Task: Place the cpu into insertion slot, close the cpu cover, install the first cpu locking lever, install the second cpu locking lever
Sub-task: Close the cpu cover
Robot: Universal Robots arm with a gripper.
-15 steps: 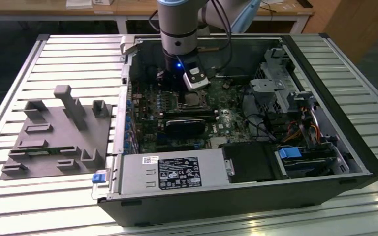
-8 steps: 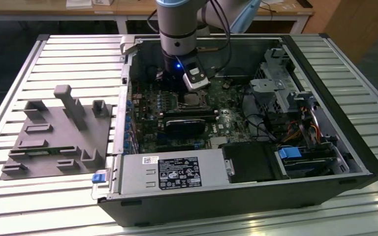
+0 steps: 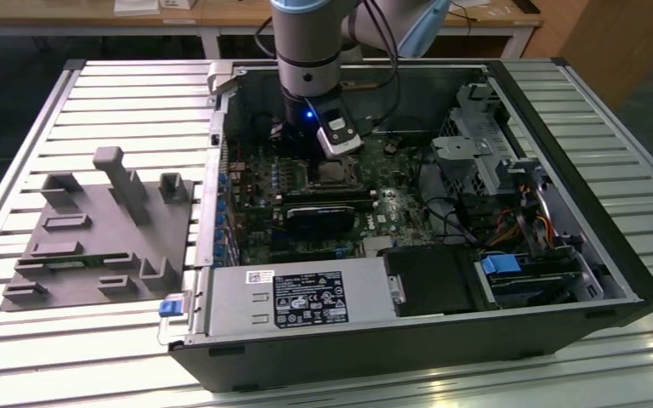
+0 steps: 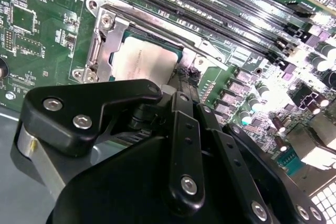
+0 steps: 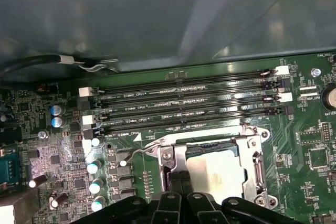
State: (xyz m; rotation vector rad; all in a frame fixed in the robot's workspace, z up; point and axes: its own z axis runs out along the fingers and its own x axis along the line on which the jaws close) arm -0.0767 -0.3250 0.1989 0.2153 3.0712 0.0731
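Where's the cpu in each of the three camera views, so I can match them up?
Exterior view: the cpu sits just below the end of the arm in the picture.
Second wrist view: the cpu lies within the cpu cover frame.
First wrist view: also within that frame.
Shared landmark: the long memory slots beside the cover.

my claw (image 5: 178, 181) hangs low, with hardly any room beneath it: the cpu cover (image 5: 253, 162) and the cpu (image 5: 216, 174) in its window lie right under and beside it. just beyond the claw run the long memory slots (image 5: 184, 107), then the case wall (image 5: 157, 19) rises. capacitors (image 5: 95, 167) crowd one flank. behind the claw the graphics card (image 3: 320, 217) stands in the way; overhead the case is open.
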